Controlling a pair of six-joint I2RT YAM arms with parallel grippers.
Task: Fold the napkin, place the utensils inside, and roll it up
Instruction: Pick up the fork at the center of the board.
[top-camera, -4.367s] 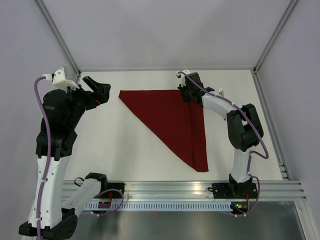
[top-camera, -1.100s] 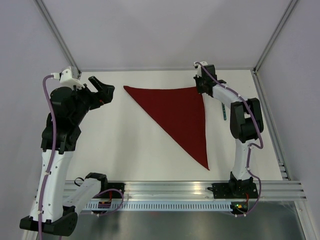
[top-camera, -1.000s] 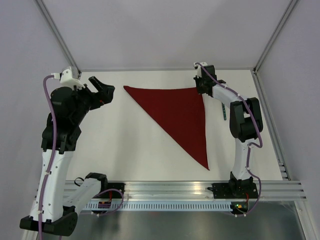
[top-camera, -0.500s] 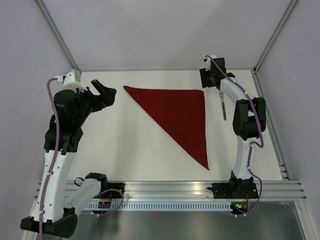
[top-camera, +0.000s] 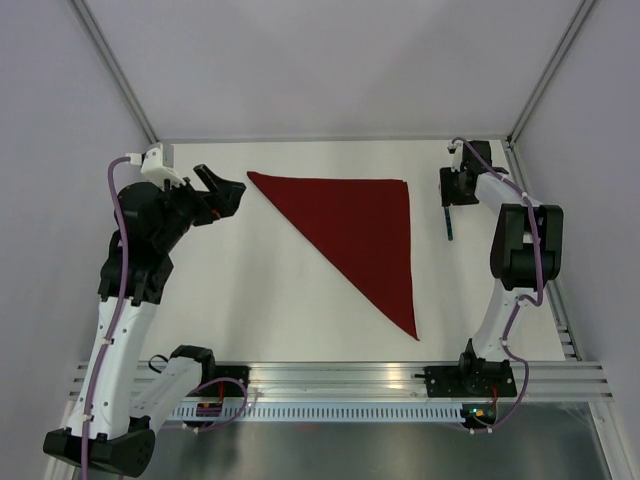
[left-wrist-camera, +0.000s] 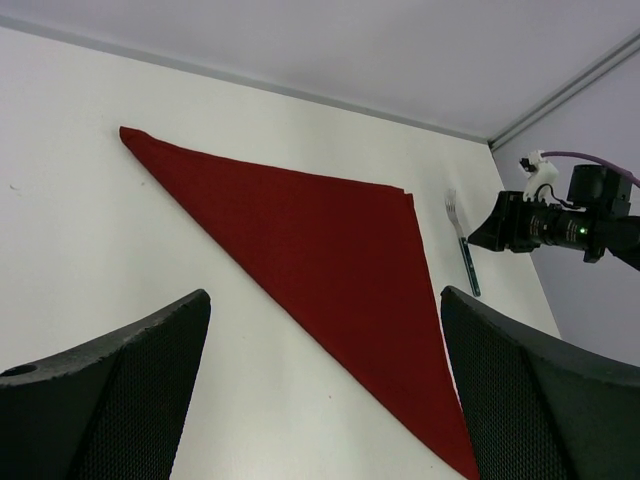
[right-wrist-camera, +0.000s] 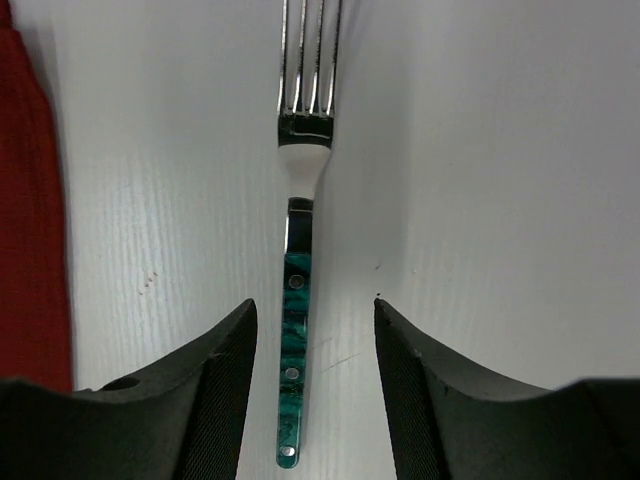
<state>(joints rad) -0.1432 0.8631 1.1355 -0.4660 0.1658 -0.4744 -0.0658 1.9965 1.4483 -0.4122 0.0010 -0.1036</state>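
Teal-handled fork (right-wrist-camera: 296, 330) lies centred between right claw's (right-wrist-camera: 315, 318) parted jaws.

maroon napkin (top-camera: 360, 230), fork handle (right-wrist-camera: 295, 345) — marbled teal

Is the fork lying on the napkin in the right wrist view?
No, the fork lies on the white table, apart from the napkin and its edge.

Right gripper (top-camera: 447, 198) off napkin (top-camera: 365, 225) corner, opened, moved right above fork (top-camera: 449, 226)
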